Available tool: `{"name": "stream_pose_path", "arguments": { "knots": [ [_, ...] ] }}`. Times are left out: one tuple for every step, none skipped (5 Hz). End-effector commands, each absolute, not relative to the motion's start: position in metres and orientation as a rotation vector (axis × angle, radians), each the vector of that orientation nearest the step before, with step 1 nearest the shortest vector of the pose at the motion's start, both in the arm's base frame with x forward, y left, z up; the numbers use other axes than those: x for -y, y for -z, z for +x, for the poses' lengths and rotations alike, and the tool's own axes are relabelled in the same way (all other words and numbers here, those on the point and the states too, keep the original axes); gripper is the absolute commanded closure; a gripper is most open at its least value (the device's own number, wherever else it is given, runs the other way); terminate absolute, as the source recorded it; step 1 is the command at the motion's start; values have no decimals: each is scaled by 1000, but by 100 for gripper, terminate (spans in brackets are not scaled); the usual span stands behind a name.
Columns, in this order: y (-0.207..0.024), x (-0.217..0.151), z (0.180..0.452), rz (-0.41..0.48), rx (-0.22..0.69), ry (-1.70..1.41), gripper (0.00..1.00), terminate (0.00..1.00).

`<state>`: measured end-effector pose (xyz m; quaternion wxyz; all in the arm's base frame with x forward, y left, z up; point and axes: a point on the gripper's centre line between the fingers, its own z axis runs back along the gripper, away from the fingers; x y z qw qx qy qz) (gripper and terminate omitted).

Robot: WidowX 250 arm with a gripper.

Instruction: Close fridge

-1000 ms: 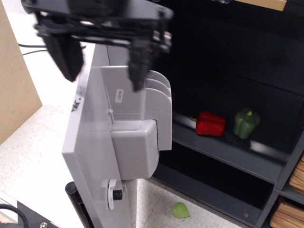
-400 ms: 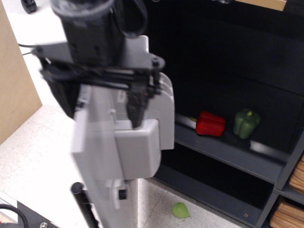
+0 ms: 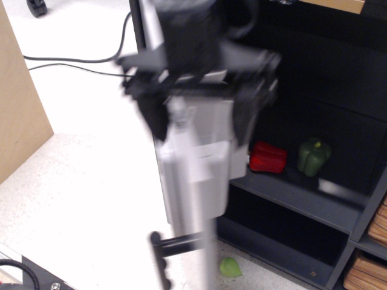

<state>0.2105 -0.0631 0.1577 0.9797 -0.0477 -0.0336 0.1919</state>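
The fridge (image 3: 320, 78) has a dark body with black shelves and stands open at the right. Its light grey door (image 3: 192, 199) is seen almost edge-on in the middle of the view, motion-blurred. Grey inner bins (image 3: 213, 154) face the fridge interior. The black bar handle (image 3: 175, 244) sticks out low on the door's left side. My gripper (image 3: 199, 115) is blurred at the top of the door. It is open, with one dark finger on each side of the door's upper edge.
A red pepper (image 3: 268, 157) and a green pepper (image 3: 313, 156) lie on a fridge shelf (image 3: 290, 193). A small green object (image 3: 230, 267) lies on the floor under the door. A tan wooden panel (image 3: 18, 109) stands at the left. Cables (image 3: 72, 60) cross the floor behind.
The door has swung to the right toward the fridge body, from showing its inner face to nearly edge-on. My gripper moved right with it, staying over its top edge.
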Motion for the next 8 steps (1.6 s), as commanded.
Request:
{"name": "stream_pose_path", "arguments": {
  "knots": [
    [-198, 110, 258, -192, 148, -438, 0, 0],
    [-216, 118, 258, -237, 148, -395, 0, 0],
    [-216, 111, 236, -215, 173, -312, 0, 0],
    [-186, 96, 219, -125, 171, -247, 0, 0],
    [-145, 92, 222, -36, 160, -198, 0, 0],
    [-109, 102, 233, -59, 149, -152, 0, 0],
    [-98, 112, 244, -95, 159, -108, 0, 0],
    [-96, 119, 265, -128, 197, -64, 0, 0]
  ]
}}
